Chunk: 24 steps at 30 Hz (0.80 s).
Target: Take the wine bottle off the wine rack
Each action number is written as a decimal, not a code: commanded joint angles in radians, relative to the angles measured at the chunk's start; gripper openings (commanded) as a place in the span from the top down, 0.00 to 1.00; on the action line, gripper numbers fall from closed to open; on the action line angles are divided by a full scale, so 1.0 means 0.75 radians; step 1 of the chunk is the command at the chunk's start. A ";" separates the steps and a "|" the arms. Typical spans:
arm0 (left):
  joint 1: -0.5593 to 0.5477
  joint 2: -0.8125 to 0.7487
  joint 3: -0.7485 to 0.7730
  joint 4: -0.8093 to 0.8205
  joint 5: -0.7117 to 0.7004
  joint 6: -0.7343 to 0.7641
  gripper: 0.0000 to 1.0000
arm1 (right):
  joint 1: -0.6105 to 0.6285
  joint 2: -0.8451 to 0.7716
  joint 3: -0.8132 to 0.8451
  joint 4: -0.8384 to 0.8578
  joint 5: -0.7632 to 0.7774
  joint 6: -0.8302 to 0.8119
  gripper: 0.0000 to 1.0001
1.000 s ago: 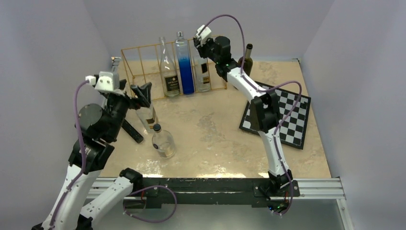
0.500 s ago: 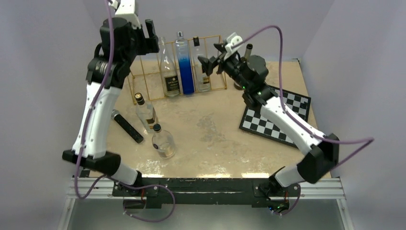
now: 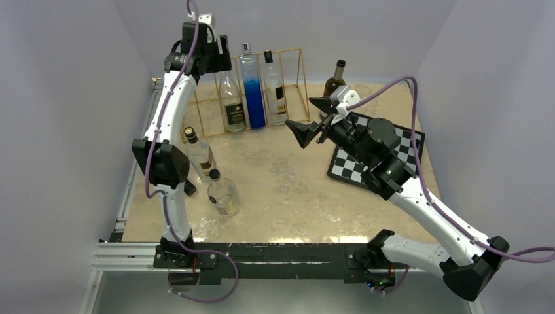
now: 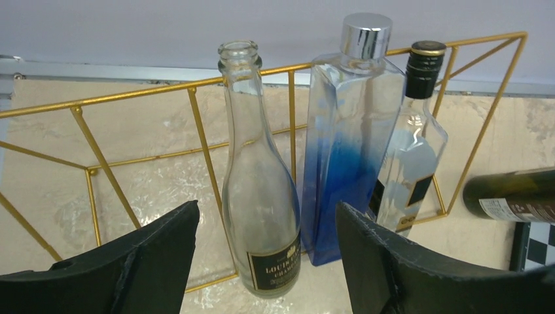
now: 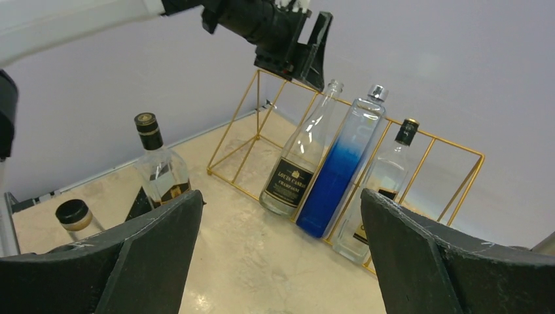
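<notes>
Inside wine rack (image 4: 203, 134), wine bottle (image 4: 258, 196) upright, neck up, left fingers (image 4: 131, 261), right fingers (image 5: 144, 255) spread empty

On the beige table (image 3: 288, 196) a chessboard (image 3: 347, 170) lies right; a tall bottle (image 3: 203, 157) and a squat bottle (image 3: 224, 196) stand left.

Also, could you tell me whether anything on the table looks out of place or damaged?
Nothing is spilled or broken. Two small oddities: the clear bottle in the wine rack has an open mouth with no cap, and the chessboard lies askew to the edges of the table.
</notes>
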 commanded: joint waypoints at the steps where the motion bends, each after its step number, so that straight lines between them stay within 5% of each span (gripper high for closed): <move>1: 0.020 0.045 0.011 0.197 -0.022 -0.024 0.21 | 0.014 -0.050 -0.008 -0.027 0.042 0.013 0.06; 24: 0.021 0.281 -0.085 0.436 -0.064 0.005 0.30 | 0.017 -0.069 0.011 -0.042 0.035 0.016 0.06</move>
